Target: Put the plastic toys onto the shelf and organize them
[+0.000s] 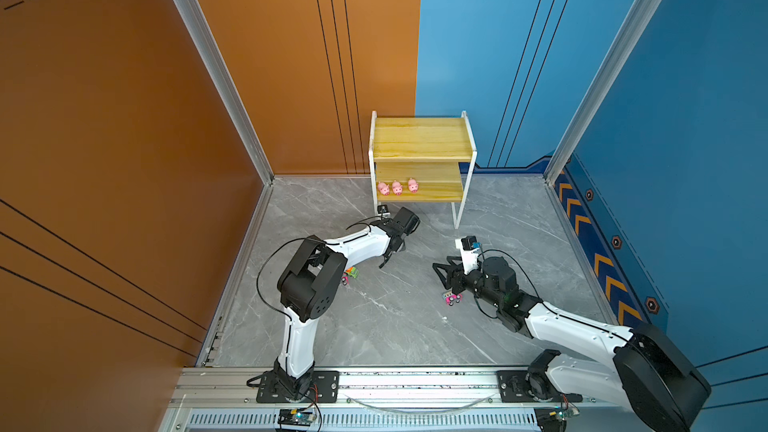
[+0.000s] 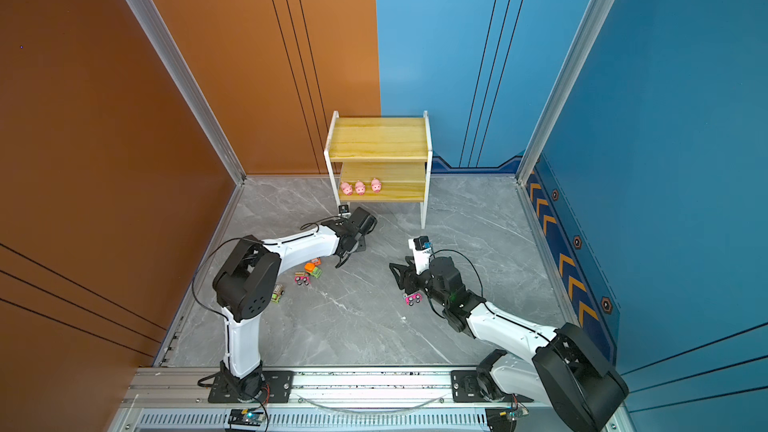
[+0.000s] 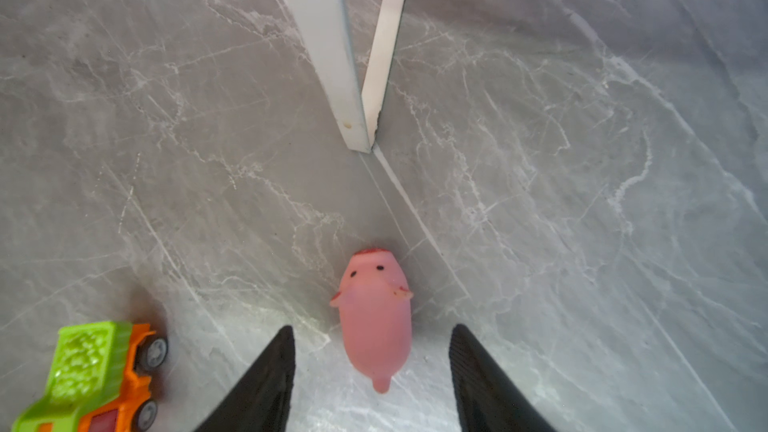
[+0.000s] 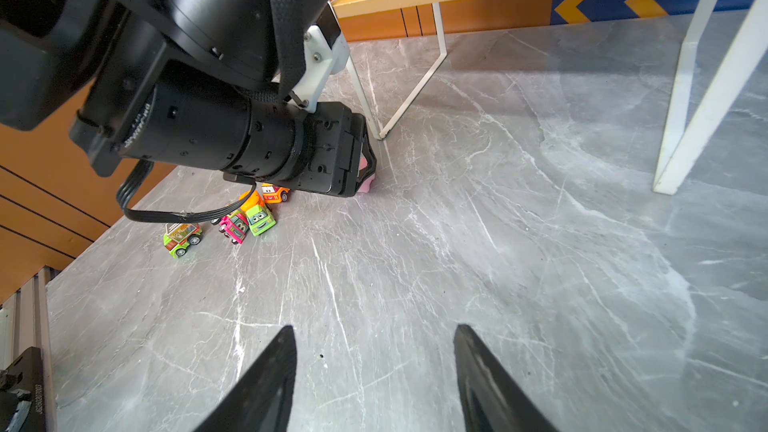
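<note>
Top views, shelf: the shelf (image 1: 419, 139) stands at the far middle of the worktop (image 1: 395, 326). Three pigs (image 1: 397, 188) sit in a row at the left of its lower board, and the upper board is bare.
Top views, left claw: the left claw (image 1: 386, 261) points down just near of the shelf's left front leg. The toy under it is hidden here.
Top views, trucks: four trucks (image 2: 309, 273) bunch beside the left arm. A pink truck (image 2: 412, 299) lies by the right claw (image 2: 399, 272).
Left wrist, fourth pig: the fourth pig (image 3: 374, 317) lies on the worktop between the spread fingers, with a gap on each side and its snout toward the shelf leg (image 3: 332, 56).
Left wrist, advice: lower until the pads flank the belly, centre on it, then close gently. The pig looks soft and could squirt out.
Right wrist, right claw: spread and empty above bare worktop.
</note>
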You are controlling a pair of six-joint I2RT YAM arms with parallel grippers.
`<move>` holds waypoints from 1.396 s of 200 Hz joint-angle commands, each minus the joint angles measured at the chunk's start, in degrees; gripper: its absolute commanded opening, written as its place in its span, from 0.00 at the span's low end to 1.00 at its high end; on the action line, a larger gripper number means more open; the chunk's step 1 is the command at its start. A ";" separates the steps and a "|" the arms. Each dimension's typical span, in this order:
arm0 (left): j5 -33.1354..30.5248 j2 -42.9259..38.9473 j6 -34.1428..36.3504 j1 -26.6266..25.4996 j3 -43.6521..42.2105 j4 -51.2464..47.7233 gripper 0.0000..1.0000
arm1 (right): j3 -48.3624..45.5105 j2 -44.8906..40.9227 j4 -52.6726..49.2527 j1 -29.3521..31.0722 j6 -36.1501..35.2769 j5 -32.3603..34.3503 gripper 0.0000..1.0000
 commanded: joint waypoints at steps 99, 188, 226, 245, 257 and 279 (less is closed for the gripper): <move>1.87 5.42 0.34 2.93 3.79 0.70 0.40 | -0.91 -2.29 0.10 -0.31 -1.40 -0.61 0.61; 7.91 0.57 16.72 -0.44 -0.90 2.23 0.29 | -1.94 -5.39 -0.77 -0.64 -1.76 2.97 0.61; 14.32 -4.89 26.17 -4.64 -6.89 7.39 0.30 | -3.74 -9.23 -1.53 -2.28 -0.90 7.63 0.61; 19.71 -6.88 29.87 -6.49 -8.62 9.26 0.31 | -4.37 -10.49 -1.96 -3.91 0.62 8.95 0.61; 22.37 -7.66 31.79 -7.76 -9.43 10.34 0.31 | -4.71 -10.90 -2.24 -4.90 1.36 9.45 0.60; 24.61 -8.09 35.78 -10.51 -10.20 10.89 0.32 | -5.07 -11.68 -2.90 -6.22 2.19 10.57 0.60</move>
